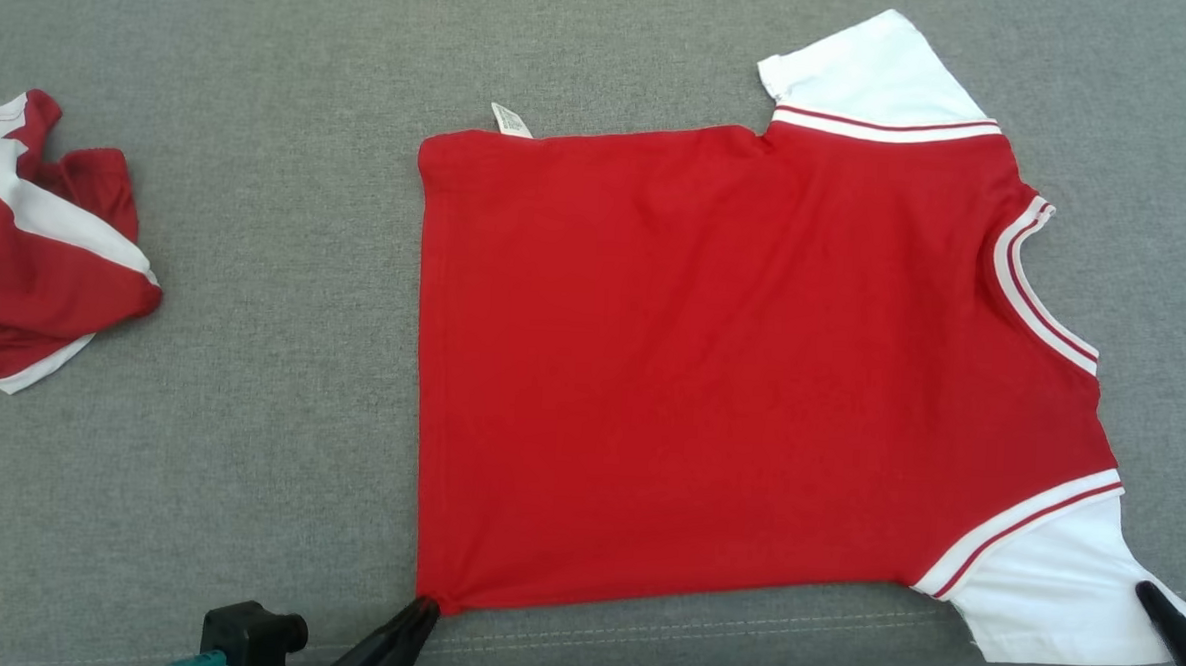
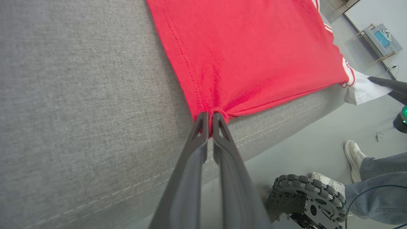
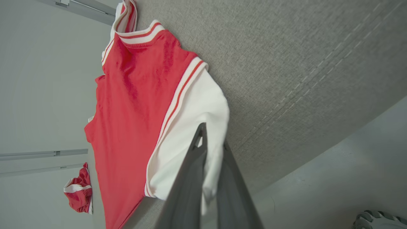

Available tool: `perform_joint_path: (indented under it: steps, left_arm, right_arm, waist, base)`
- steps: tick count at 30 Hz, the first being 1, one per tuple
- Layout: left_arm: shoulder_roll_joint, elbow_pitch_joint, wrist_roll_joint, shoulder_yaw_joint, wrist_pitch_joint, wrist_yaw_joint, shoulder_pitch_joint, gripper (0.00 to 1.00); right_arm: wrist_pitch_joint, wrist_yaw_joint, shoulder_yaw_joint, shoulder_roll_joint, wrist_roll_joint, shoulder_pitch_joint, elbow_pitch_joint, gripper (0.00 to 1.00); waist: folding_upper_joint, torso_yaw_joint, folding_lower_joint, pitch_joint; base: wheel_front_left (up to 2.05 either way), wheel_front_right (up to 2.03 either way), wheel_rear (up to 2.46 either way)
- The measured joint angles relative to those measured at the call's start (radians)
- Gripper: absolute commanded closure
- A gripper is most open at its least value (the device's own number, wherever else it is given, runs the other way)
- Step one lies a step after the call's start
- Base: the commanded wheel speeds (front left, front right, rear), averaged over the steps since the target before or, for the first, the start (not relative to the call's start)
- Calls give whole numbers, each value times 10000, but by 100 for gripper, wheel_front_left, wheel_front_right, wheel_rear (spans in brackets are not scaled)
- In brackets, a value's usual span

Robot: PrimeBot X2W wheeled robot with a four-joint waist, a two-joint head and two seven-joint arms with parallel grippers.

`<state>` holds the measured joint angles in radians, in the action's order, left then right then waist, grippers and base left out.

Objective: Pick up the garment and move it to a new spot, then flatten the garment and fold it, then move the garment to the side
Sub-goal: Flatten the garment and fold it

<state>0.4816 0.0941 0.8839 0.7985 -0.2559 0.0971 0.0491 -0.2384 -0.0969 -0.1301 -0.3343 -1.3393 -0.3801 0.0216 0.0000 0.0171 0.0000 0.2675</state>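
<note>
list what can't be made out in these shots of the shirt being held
- Head view: print on the care label is too small to read.
- Head view: the crumpled garment is cut off by the left edge.
- All views: the red shirt hides its own underside against the grey surface.
- Right wrist view: the white sleeve covers where the right gripper pinches.
- Left wrist view: the person is cut off above the legs.

head: overhead, far | wrists: low, close | shared: red shirt (image 1: pixel 731 379)
</note>
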Motion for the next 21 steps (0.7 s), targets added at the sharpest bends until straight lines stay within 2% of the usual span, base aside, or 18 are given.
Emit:
perform_joint_path:
  steps: [1,3,13,18,21]
  left_arm:
    - [-33,86,52,33,2,0,-104,2]
    - [-119,274,238,155,100,8,-187,0]
    - [-311,1292,454,236,372,-6,-295,0]
    - [-242,1394,314,-399,207,-349,-294,0]
    - [-217,1386,196,-788,115,-648,-336,0]
  right_arm:
    - [-2,0,75,-25,56,0,15,52]
    - [-2,-2,176,-35,151,0,38,0]
    - [242,29,543,-328,1444,-22,694,0]
    - [1415,35,299,-917,3158,-198,802,0]
    - [2157,123,437,-1315,4640,-192,702,0]
  waist:
    - [0,-31,0,-56]
    - [0,-80,0,-162]
    - [0,-164,0,-758]
    - [0,-117,0,-1145]
    - [0,-97,0,-1442]
  base:
    - [0,0,0]
    - [0,0,0]
    - [0,0,0]
    - [0,0,0]
    - [0,0,0]
